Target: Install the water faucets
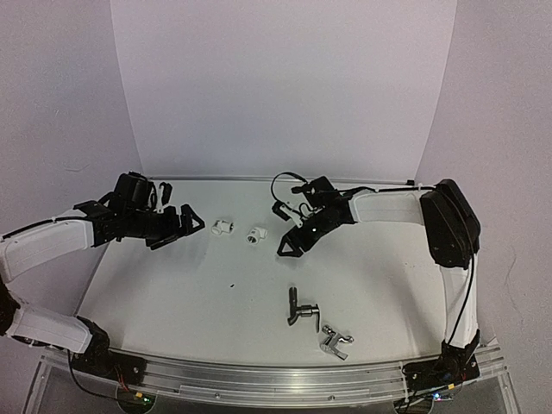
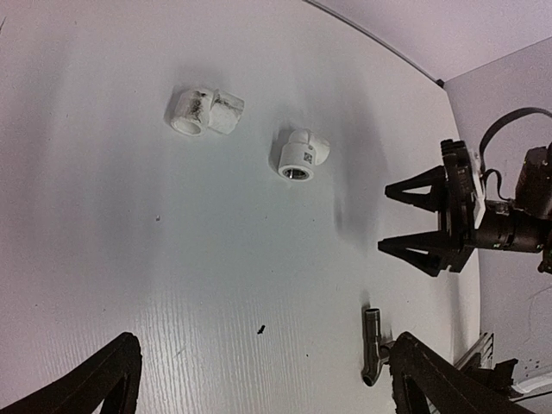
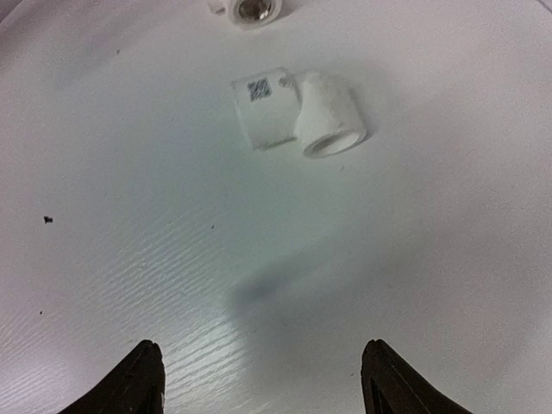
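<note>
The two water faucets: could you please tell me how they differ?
The dark faucet is grey-black; the chrome faucet is shiny silver. The dark faucet lies farther from the near edge of the table; the chrome faucet lies nearer it, rightward. Both lie loose, ungripped.

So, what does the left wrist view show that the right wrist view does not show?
Only the left wrist view: the dark faucet, the left gripper, open, and the right gripper from the front, open and empty. Only the right wrist view: nothing further; one white fitting just looks larger. Both: that fitting, the second fitting, the right gripper's fingertips, the white table. The chrome faucet is in neither.
</note>
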`<move>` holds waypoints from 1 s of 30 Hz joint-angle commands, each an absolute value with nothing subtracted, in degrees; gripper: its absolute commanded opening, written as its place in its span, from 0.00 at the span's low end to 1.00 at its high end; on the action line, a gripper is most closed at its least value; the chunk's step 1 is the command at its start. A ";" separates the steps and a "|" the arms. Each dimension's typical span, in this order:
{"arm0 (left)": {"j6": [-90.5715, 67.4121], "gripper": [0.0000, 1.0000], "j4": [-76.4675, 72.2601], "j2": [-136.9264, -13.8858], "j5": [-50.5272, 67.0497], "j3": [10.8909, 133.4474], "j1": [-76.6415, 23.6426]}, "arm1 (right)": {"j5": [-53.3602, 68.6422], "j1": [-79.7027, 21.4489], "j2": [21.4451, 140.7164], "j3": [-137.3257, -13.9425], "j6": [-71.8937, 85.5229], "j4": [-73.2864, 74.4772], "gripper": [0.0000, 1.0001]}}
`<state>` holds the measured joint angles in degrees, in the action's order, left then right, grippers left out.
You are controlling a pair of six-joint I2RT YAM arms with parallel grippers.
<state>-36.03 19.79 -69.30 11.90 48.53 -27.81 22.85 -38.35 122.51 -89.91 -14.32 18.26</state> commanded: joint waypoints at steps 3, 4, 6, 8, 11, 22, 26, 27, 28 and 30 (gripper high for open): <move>-35.93 1.00 16.42 -71.44 12.79 49.19 -28.07 | 27.45 -39.02 123.61 -94.74 -9.36 19.33 0.74; -35.93 1.00 16.40 -72.41 13.14 49.86 -28.08 | 29.36 -39.02 125.05 -96.23 -8.45 19.40 0.74; -35.98 1.00 16.84 -73.95 13.09 51.21 -28.06 | 31.83 -39.02 128.31 -99.75 -6.24 19.35 0.75; -36.25 1.00 17.02 -74.23 12.46 51.68 -28.05 | 32.88 -39.02 131.47 -103.53 -3.29 19.41 0.77; -37.00 1.00 16.46 -73.03 12.09 51.13 -28.04 | 31.21 -39.58 134.33 -107.52 0.25 19.27 0.82; -37.85 1.00 17.51 -68.73 10.48 48.91 -28.04 | 28.06 -41.25 143.26 -120.17 6.90 19.29 0.85; -37.91 1.00 17.78 -68.26 10.12 48.66 -28.03 | 27.43 -42.35 146.54 -124.62 4.71 19.39 0.84; -37.91 1.00 17.96 -68.29 10.09 48.71 -28.03 | 27.23 -42.71 147.17 -125.49 4.07 19.42 0.84; -37.87 1.00 18.21 -68.29 10.04 48.87 -28.04 | 27.00 -43.09 147.59 -126.07 3.42 19.42 0.83; -37.73 1.00 18.51 -68.14 9.94 49.10 -28.04 | 26.31 -43.89 148.21 -126.99 1.41 19.40 0.83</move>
